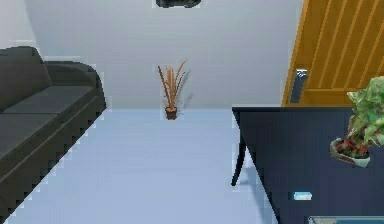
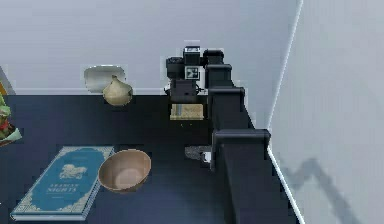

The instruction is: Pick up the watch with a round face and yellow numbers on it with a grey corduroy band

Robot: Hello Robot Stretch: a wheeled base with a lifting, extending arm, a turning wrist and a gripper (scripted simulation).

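Arm pose: the arm runs as a dark square bar from the arm side view's bottom edge up across the dark worktop, reaching far out toward the pale wall. The tool stands at its far end, just below the two white marker squares.

Tool state: a flat tan block lies on the worktop right at the tool, so I cannot tell whether the tool holds anything.

Task item: a small dark item with a pale spot lies on the worktop just beside the arm's left flank, well short of the tool and lower in the view than the tan block. It is too small to confirm as the watch.

Other items on the worktop: a round tan bowl, a pale blue book just left of it, and a tan vase near the wall.
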